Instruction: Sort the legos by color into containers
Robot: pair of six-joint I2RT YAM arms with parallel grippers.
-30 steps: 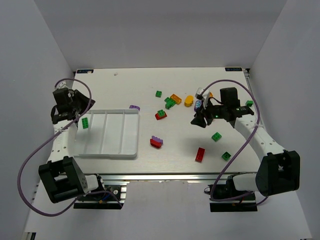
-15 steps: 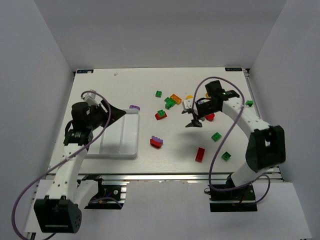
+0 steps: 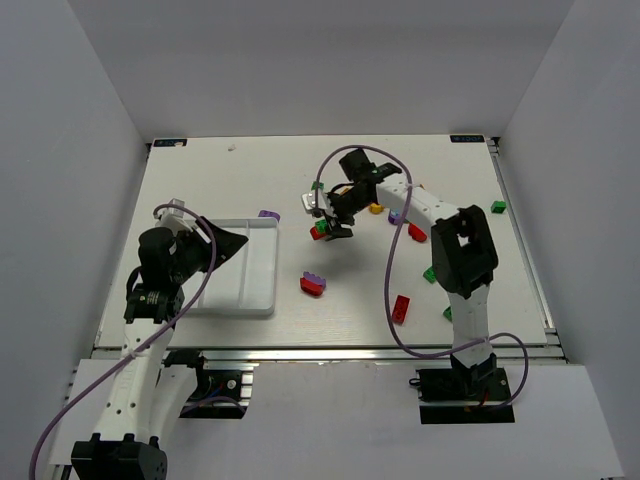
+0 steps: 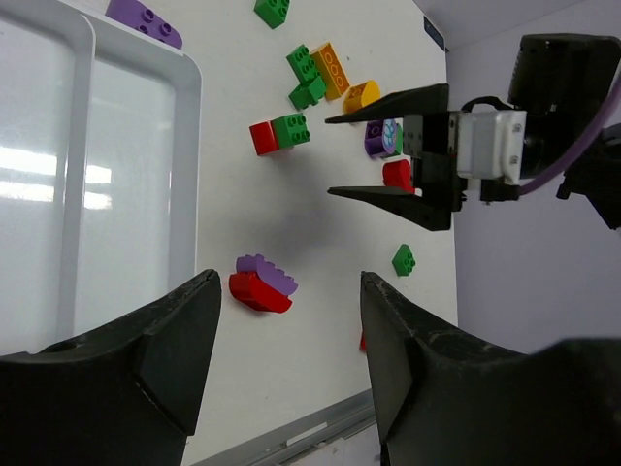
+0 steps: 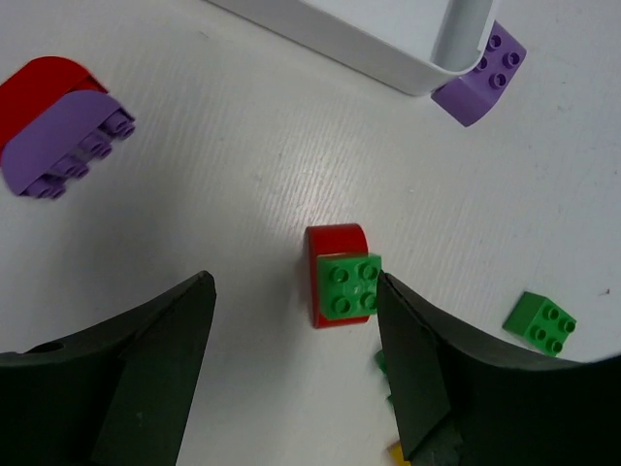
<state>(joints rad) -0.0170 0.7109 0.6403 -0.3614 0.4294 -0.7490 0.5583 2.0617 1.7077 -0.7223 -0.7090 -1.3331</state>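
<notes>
Nearest the arm bases, a red brick (image 3: 401, 308) is lying on the table (image 3: 250, 170). A green brick (image 3: 451, 313) is sitting just to its right, partly hidden behind the right arm (image 3: 462, 270). A little farther in, a red-purple pair (image 3: 313, 285), stuck together, is resting on the table between the red brick and the tray (image 3: 255, 275), apart from both.

The tray is lying on the left side, its long compartments running away from the bases. The left gripper (image 3: 235, 242) is hovering over the tray's far half. Its jaws are standing spread, with nothing between them.

Farther in, the right arm is reaching across to the middle of the table. The right gripper (image 4: 335, 155) is hanging just above a red-green pair (image 5: 342, 277), the green piece sitting on the red one. Its jaws are standing wide apart, holding nothing and clear of the pair.

A purple brick (image 3: 268, 214) is lying just beside the tray's far right corner, outside it. Beyond the right gripper, a green-orange cluster (image 4: 315, 73) is sitting bunched together, with a yellow brick (image 4: 361, 94) near its right side. A far green brick (image 4: 272, 10) is lying alone past them.

All the bricks in view are lying on the table outside the tray.
</notes>
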